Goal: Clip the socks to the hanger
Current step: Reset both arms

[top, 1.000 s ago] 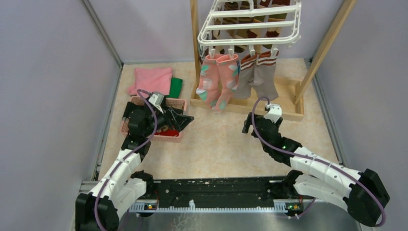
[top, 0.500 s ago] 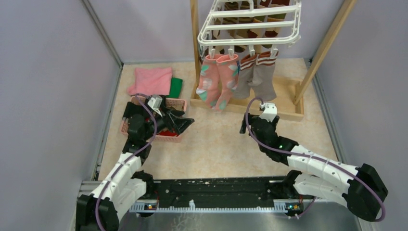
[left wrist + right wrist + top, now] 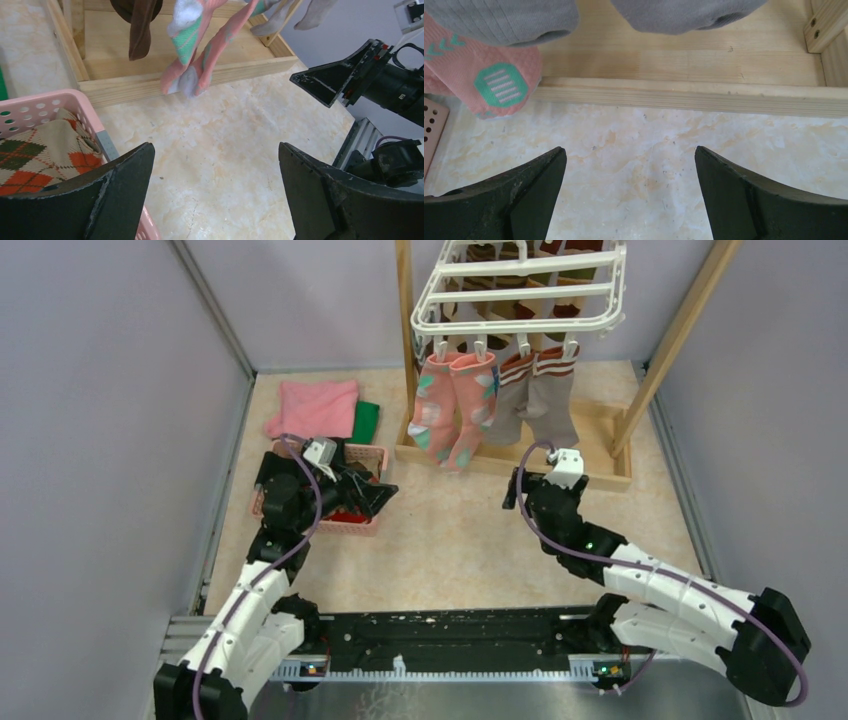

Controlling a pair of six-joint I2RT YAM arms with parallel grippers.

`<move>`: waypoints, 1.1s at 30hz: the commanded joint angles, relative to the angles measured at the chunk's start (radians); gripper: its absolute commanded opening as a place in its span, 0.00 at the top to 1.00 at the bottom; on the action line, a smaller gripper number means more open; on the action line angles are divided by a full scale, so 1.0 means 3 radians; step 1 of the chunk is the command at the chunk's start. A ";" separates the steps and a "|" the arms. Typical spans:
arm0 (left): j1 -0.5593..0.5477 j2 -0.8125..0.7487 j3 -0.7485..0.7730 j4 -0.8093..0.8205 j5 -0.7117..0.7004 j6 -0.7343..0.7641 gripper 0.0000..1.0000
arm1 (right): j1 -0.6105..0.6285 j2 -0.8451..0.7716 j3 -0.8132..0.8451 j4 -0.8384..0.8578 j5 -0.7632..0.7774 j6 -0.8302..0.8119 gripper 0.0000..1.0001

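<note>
I am easing my left gripper [image 3: 215,152] back to the edge of the pink basket [image 3: 35,102], wide open and empty like my right gripper [image 3: 629,155], getting ready for the diamond sock [image 3: 45,150] inside, while other socks [image 3: 455,405] are hanging on the hanger [image 3: 520,295] beyond the basket.

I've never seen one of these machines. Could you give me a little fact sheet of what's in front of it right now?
Hanger: white grid rack, hung in a wooden frame
Clipped on: pink socks, grey socks
Waiting: argyle fabric in the pink basket
Left arm: left gripper open, empty, over the basket
Right arm: right gripper open, empty, near the frame's base
Aside: pink cloth, green cloth
</note>
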 commanded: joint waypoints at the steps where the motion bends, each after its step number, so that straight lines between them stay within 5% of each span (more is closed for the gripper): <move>1: 0.0015 -0.0078 0.0275 -0.0289 -0.0160 0.0267 0.01 | 0.0037 -0.0150 0.0078 0.0118 0.0213 -0.0054 0.01; 13: 0.0015 -0.0149 0.0574 -0.0980 -0.0453 0.0757 0.01 | 0.0037 -0.0128 0.0101 0.0115 0.0310 -0.0104 0.01; 33: 0.0015 -0.0235 0.0529 -0.1117 -0.0537 0.0927 0.01 | 0.0037 -0.0006 0.0223 0.0236 0.0259 -0.0195 0.01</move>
